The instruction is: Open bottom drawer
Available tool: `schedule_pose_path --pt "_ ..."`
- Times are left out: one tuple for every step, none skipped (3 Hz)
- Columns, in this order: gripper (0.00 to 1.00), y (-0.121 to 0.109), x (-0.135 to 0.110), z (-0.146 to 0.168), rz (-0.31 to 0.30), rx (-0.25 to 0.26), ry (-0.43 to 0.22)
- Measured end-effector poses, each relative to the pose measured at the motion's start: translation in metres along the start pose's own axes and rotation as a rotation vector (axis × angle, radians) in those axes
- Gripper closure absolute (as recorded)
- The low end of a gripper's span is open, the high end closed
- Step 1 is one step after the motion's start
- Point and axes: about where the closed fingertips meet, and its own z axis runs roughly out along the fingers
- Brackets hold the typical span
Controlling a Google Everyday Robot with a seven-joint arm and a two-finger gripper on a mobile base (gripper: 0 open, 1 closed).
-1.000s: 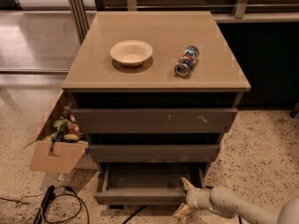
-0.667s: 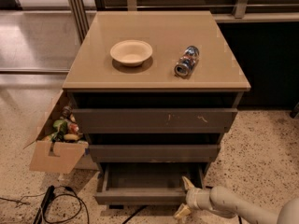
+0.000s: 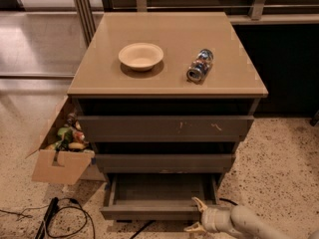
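Where the desk [image 3: 169, 31] met the speckled floor [image 3: 284, 153], the bottom drawer [image 3: 149, 211] stood pulled partway out beyond the front edge, its shallow grey tray interior [image 3: 162, 187] showing behind a plain flat front.

Gripper [image 3: 196, 215]: placed low, below the desk's front right corner, at the right end of the bottom drawer's front. Jaws apart; the upper finger [image 3: 199, 203] lay at the top lip of that front and the lower one pointed down beside it. Contact with the front could not be judged. The pale arm [image 3: 244, 223] ran off toward the lower right.

Middle drawer [image 3: 164, 162]: plain front, closed, directly above the bottom drawer.

Top drawer [image 3: 164, 128]: taller front, closed, with pale scratch marks right of centre.

Bowl [image 3: 141, 56]: cream, upright, on the desk top left of centre, nearer the front edge than the back.

Can [image 3: 200, 65]: lying on its side on the desk top, right of the bowl and apart from it, its open end facing the front edge.

Cardboard box [image 3: 60, 168]: on the floor against the desk's left side, near the front left corner, holding mixed small items [image 3: 67, 136].

Black cables [image 3: 65, 220]: on the floor in front of the box.
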Motion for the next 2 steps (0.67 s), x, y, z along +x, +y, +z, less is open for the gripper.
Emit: schedule_pose_path --pt "0.59 -0.0014 -0.0065 -0.0047 0.000 -0.001 -0.001" --pt "0.82 -0.0029 -0.0114 -0.0085 0.000 -0.001 -0.001"
